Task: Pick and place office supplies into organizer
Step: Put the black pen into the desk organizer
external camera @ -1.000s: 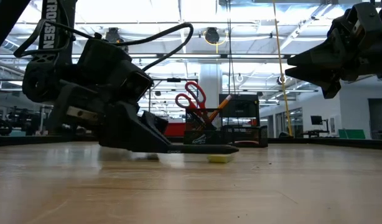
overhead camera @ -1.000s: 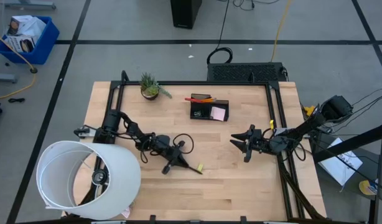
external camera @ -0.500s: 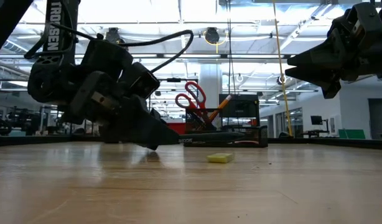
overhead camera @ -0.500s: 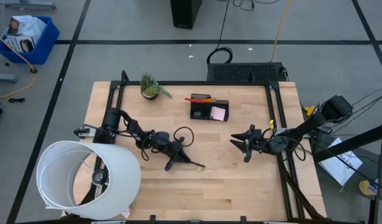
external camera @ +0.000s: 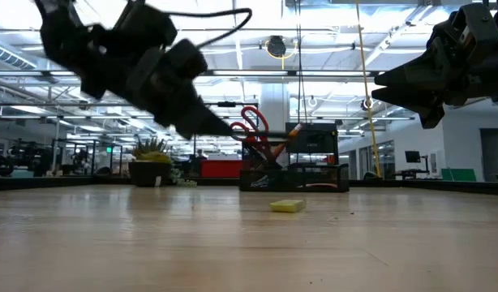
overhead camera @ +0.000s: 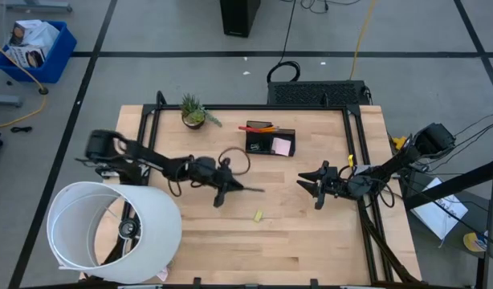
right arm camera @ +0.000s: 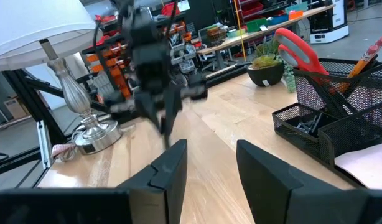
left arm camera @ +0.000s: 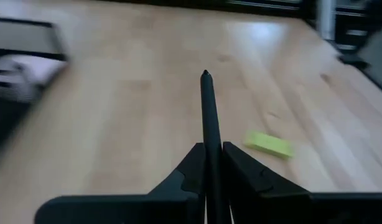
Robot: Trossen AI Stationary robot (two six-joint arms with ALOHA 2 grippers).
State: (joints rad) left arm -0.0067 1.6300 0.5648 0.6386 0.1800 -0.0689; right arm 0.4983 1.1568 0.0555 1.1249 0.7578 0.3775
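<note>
Right now I've got the left tool (overhead camera: 227, 189) clamped on a thin black pen (overhead camera: 248, 190), held above the table (overhead camera: 311, 241) just short of the organizer (overhead camera: 270, 141), w/ the yellow-green piece (overhead camera: 258, 215) lying on the wood nearby. Right tool (overhead camera: 309, 184) hangs w/ fingers apart, gripping nothing, off to the organizer's right.

Organizer (left arm camera: 20, 62) blurred, cut off at the edge.

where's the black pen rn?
High view: black pen is clamped in the left gripper, lifted off the table mid-left, above the yellow piece.
</note>
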